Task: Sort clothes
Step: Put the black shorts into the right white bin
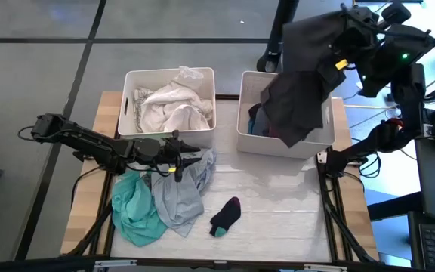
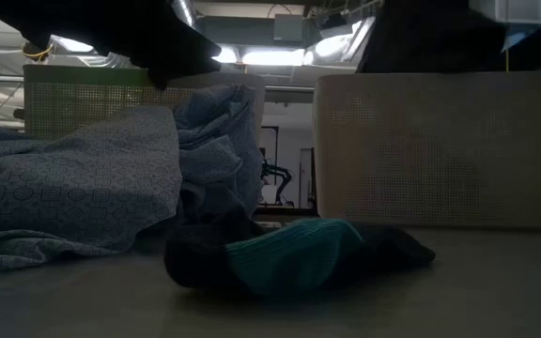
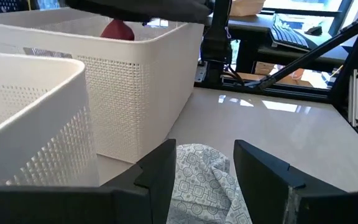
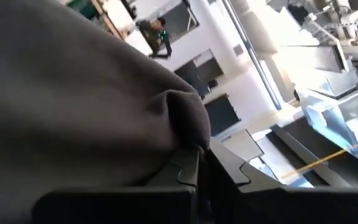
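Black limp garment (image 1: 300, 91) pinched in right pincer (image 1: 343, 47), draped over perforated bin (image 1: 323, 140)

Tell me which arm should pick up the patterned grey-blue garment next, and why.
Left. The left gripper sits open right over the patterned grey-blue garment, fabric below its fingers. The right gripper is high over the right bin, shut on the black garment.

Robotics lab, keyboard (image 3: 289, 35), ceiling lights (image 2: 275, 56), second arm rig (image 2: 275, 178)
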Available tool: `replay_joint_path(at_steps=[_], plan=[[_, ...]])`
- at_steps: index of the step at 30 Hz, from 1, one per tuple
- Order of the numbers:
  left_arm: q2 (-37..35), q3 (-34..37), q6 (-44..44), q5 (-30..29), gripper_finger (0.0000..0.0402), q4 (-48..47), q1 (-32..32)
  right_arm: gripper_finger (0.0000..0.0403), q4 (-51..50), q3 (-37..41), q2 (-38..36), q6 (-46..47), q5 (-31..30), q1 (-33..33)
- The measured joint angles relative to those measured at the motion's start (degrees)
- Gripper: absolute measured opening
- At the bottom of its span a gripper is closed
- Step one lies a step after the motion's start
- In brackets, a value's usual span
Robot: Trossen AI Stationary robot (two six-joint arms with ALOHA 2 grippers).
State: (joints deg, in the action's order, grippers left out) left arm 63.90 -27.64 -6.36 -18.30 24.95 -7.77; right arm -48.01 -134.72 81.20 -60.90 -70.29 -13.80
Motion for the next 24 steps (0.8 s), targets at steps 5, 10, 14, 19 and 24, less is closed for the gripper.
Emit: replay_joint_path(at_steps=[5, 10, 14, 19, 24], plan=[[0.0, 0.0, 0.8, -0.1, 0.0153, 0.1, 0.0, 0.0017, 0.0, 0.5, 1.1, -0.9, 4.2, -1.8], [0.0, 0.0, 0.5, 0.0, 0.0153, 0.1, 0.0, 0.0017, -7.2, 3.0, 1.6, 4.0, 5.8, -2.5], [0.0, 0.0, 0.5, 0.0, 0.0153, 0.1, 0.0, 0.0017, -12.9, 5.9, 1.6, 9.7, 10.5, -2.5], [0.0, 0.0, 0.4, 0.0, 0.0153, 0.1, 0.0, 0.0017, -18.7, 10.2, 1.5, 15.1, 13.5, -2.5], [0.0, 0.0, 0.4, 0.0, 0.0153, 0.1, 0.0, 0.0017, -25.6, 15.2, 1.5, 21.2, 16.0, -2.5]])
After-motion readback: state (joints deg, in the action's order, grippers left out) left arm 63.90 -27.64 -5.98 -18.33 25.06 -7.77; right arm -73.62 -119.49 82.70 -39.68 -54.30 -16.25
